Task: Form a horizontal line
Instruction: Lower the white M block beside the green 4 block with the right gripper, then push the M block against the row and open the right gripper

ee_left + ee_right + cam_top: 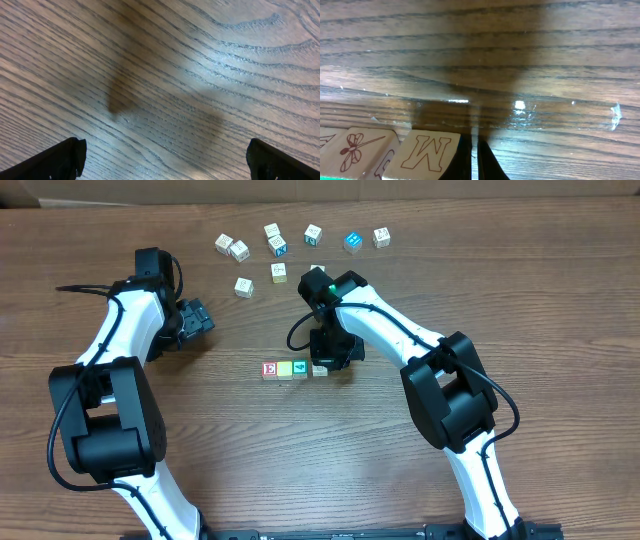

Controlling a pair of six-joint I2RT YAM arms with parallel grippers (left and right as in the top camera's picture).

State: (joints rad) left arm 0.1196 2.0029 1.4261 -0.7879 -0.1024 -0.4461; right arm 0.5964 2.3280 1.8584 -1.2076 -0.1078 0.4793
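Note:
Four cubes lie in a short left-to-right row on the table: a red cube with a white "E" (269, 369), a pale yellow cube (285, 369), a teal-green cube (300, 368) and a white cube (319, 369). My right gripper (333, 356) hovers at the row's right end. In the right wrist view its fingertips are pressed together, shut on nothing, and rest against the right side of the white cube, which shows an "M" (427, 155). Left of that is a cube with a dragonfly drawing (362, 150). My left gripper (196, 320) is open over bare wood, well left of the row.
Several loose white and blue letter cubes are scattered at the back, from a white one (224, 243) across to another white one (381, 237), with a blue one (352, 241) between. Two more sit nearer, a white cube (244, 286) and another (279, 271).

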